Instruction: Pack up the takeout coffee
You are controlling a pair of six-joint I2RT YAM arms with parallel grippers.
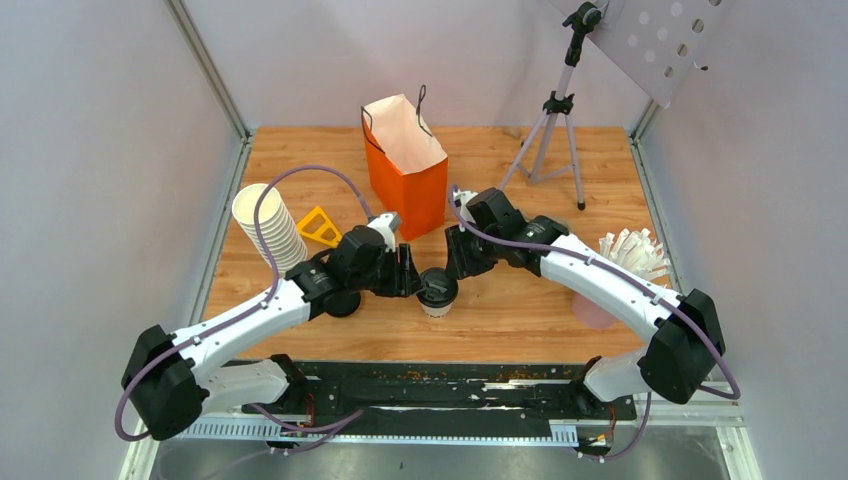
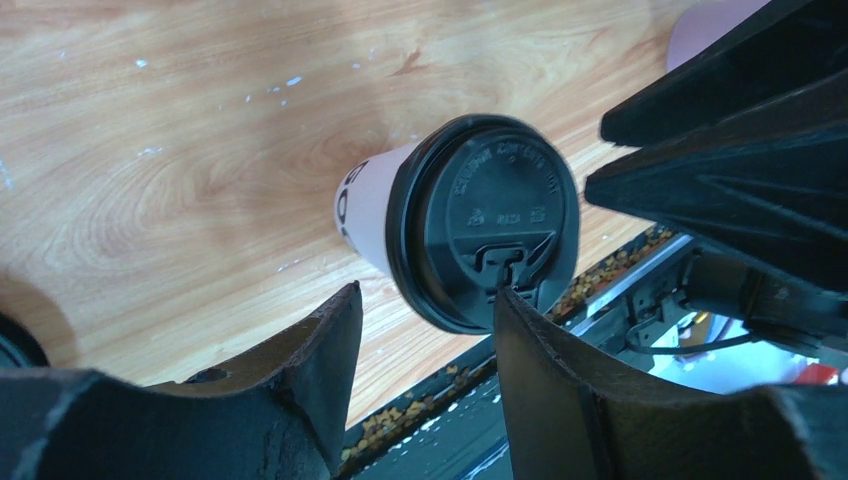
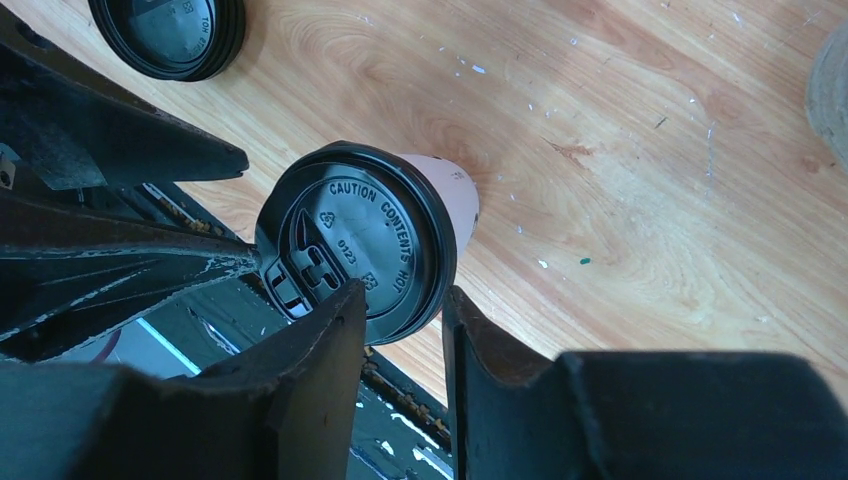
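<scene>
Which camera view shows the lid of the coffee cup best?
The right wrist view: the lid is large and sharp, so its raised lettering can be read, though its lower edge is hidden. The left wrist view shows the lid almost whole but slightly blurred. The top view shows the lid only small.

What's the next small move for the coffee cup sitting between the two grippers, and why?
Probably close the right gripper a little more. Both grippers crowd the one lidded cup from opposite sides; the right's gap looks narrower than the lid, while the left gripper stands wider, and both are already closing.
</scene>
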